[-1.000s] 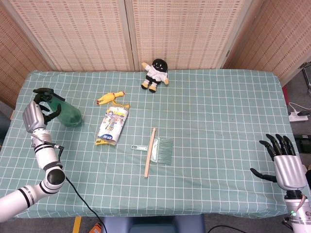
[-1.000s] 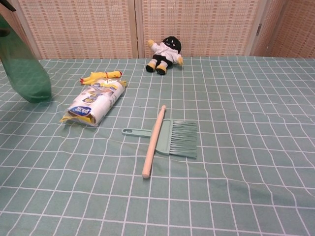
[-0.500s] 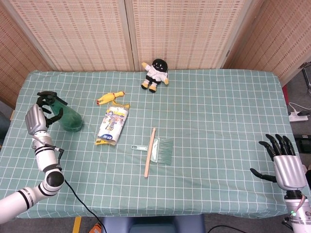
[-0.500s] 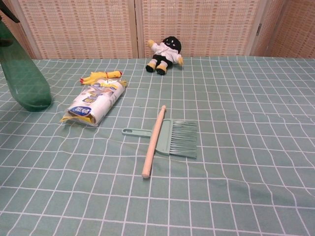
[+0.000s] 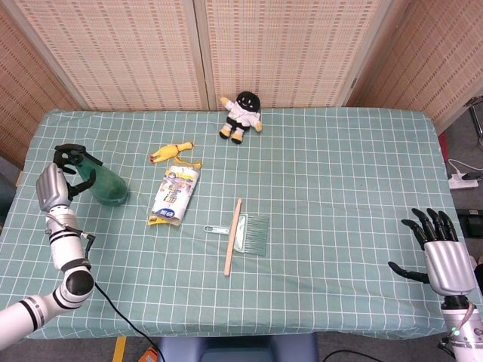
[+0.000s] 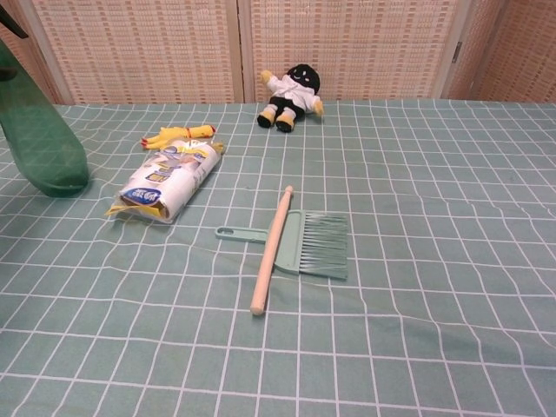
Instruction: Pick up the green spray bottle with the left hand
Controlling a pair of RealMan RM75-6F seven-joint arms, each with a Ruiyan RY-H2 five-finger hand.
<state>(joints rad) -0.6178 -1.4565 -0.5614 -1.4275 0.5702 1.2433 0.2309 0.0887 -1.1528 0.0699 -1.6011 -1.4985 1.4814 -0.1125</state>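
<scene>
The green spray bottle (image 5: 110, 188) stands upright on the checked tablecloth at the far left, its base down on the cloth. In the chest view the green spray bottle (image 6: 45, 143) shows at the left edge, its top cut off. My left hand (image 5: 54, 185) is beside it on the left, dark fingers curled around the neck and black trigger head. The chest view shows only a bit of this hand. My right hand (image 5: 442, 260) hovers at the table's near right corner, fingers spread, holding nothing.
A white snack pack (image 5: 175, 193) and a yellow rubber chicken (image 5: 172, 152) lie just right of the bottle. A mint hand brush (image 5: 249, 232) and a wooden stick (image 5: 232, 237) lie mid-table. A black-headed doll (image 5: 241, 115) sits at the back.
The bottle, tilted and raised a second ago, has come down and now stands upright on the cloth. My left hand has sunk slightly with it. The right hand has not moved.
</scene>
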